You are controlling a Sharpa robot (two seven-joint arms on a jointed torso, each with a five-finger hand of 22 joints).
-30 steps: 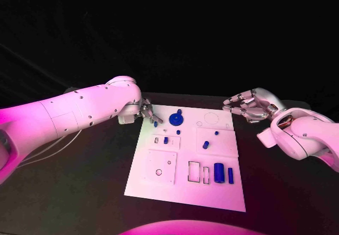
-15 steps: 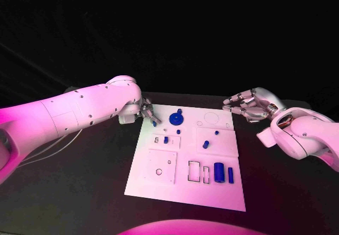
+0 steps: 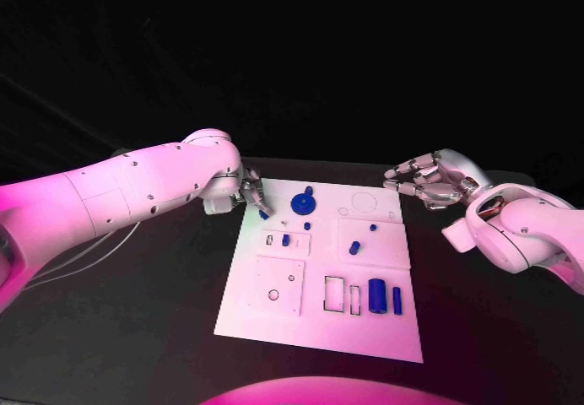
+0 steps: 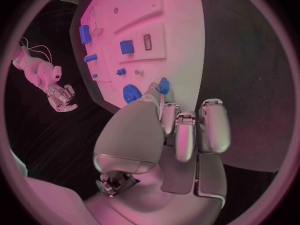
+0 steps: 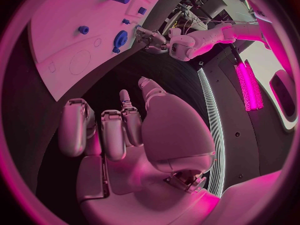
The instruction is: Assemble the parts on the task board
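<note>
**Left hand pinching a small part at the board's far corner**

We note the black table (image 3: 146, 295) carrying the task board (image 3: 319, 329). Left hand (image 3: 250, 192) sits at the board's far left corner, fingers curled, thumb and a fingertip (image 4: 152, 89) pinching a small blue part (image 4: 164, 85) just above the board edge. Blue gear (image 3: 303, 203) lies on the board just beyond those fingertips. Right hand (image 3: 429, 184) hangs off the board's far right corner, fingers loosely bent and apart, grasping nothing.
</note>
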